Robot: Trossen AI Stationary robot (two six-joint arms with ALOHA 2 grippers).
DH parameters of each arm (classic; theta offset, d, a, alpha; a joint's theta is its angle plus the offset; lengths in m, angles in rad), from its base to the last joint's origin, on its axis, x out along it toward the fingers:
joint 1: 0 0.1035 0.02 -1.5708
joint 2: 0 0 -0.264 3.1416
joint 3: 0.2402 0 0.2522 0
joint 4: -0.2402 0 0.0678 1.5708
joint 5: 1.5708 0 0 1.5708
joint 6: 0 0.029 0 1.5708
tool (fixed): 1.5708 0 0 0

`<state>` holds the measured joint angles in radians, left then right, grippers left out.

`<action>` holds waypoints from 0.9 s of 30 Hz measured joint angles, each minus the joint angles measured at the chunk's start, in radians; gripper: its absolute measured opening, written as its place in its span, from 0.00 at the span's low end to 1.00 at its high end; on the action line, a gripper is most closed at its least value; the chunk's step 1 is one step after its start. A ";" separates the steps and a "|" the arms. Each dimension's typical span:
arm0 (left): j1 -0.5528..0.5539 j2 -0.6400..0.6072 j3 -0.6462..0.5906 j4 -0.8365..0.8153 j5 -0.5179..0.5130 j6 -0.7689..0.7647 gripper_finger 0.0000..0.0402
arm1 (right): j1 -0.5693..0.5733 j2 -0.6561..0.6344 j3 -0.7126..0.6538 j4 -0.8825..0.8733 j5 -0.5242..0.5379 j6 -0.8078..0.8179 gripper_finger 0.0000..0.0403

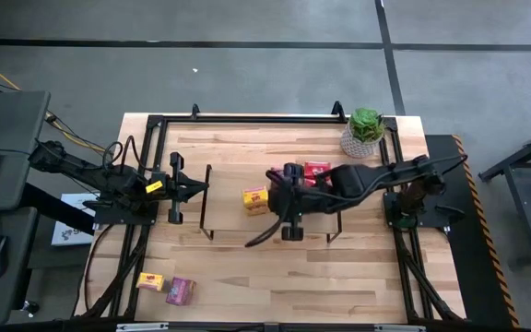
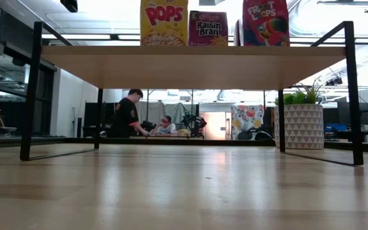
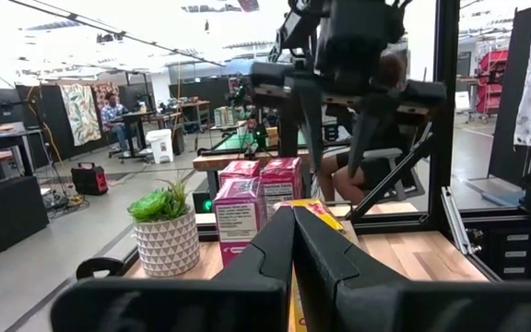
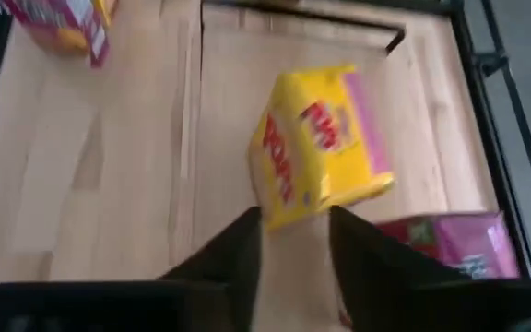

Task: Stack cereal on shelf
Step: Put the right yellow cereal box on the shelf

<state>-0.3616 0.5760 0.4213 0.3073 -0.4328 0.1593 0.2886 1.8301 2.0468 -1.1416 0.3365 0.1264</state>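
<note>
Magenta cereal boxes beside potted plant

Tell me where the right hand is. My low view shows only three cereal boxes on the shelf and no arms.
Observer: The right hand is over the shelf, open and empty, with its fingers just short of the yellow Pops box.
Operator: Report the left hand.
Observer: The left hand waits off the shelf's left end, shut.
Operator: List any cereal off the shelf.
Observer: A yellow box and a magenta box lie on the tabletop, near the corner farthest from the potted plant.
</note>
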 joint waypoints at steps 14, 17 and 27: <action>0.000 0.000 0.000 0.000 0.000 -0.009 0.00 | 0.003 0.129 0.000 -0.149 0.124 0.023 0.01; 0.000 0.000 0.000 -0.001 0.000 -0.009 0.00 | 0.003 0.142 0.000 -0.153 0.166 0.035 0.01; 0.000 0.000 0.000 -0.001 0.000 -0.009 0.00 | 0.002 0.146 0.000 -0.105 0.178 0.057 0.00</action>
<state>-0.3616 0.5758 0.4217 0.3061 -0.4328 0.1503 0.2901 1.9766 2.0464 -1.2465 0.5148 0.1837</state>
